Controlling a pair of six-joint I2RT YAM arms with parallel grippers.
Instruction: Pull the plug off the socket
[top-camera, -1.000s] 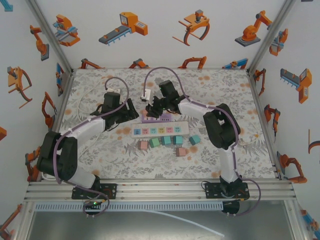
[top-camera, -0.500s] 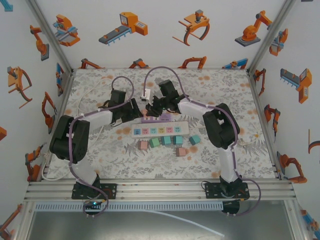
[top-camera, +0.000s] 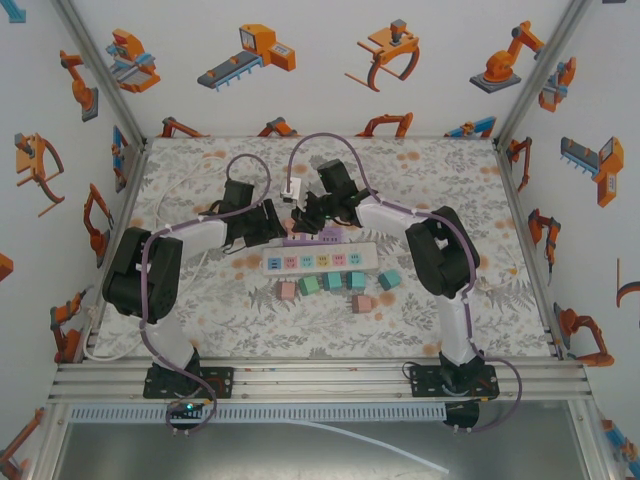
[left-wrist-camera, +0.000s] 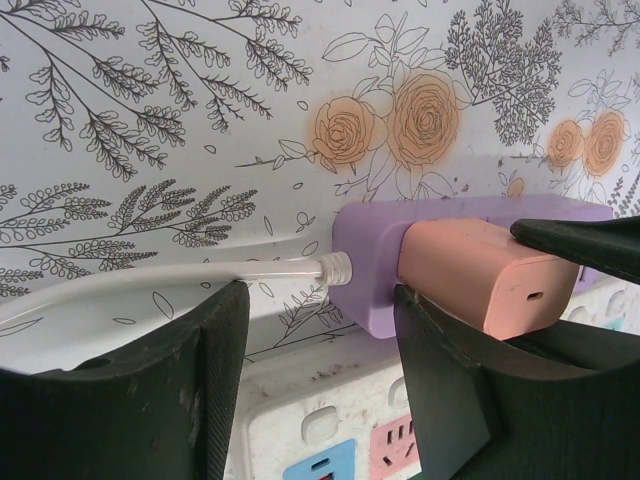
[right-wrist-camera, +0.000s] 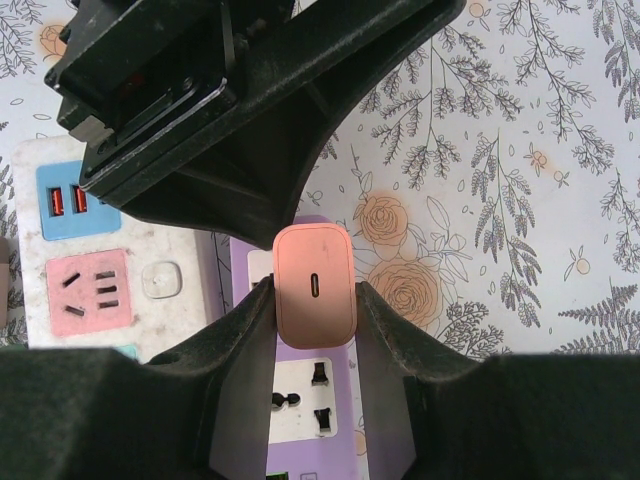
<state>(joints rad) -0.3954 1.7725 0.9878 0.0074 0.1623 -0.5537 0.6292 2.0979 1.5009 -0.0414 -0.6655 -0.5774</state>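
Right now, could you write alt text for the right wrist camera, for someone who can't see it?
A salmon-pink plug is clamped between the two black fingers of the right gripper, seated in a purple power strip on a floral table. A white power strip lies to its left, and the black left arm looms above.

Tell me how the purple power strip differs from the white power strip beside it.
The purple plastic power strip carries a pink rectangular plug, clamped by the right claw; the white plastic power strip shows no plug. The white strip has coloured socket panels, the purple strip a white one. The purple strip looks shorter than the white. Both lie on the floral table.
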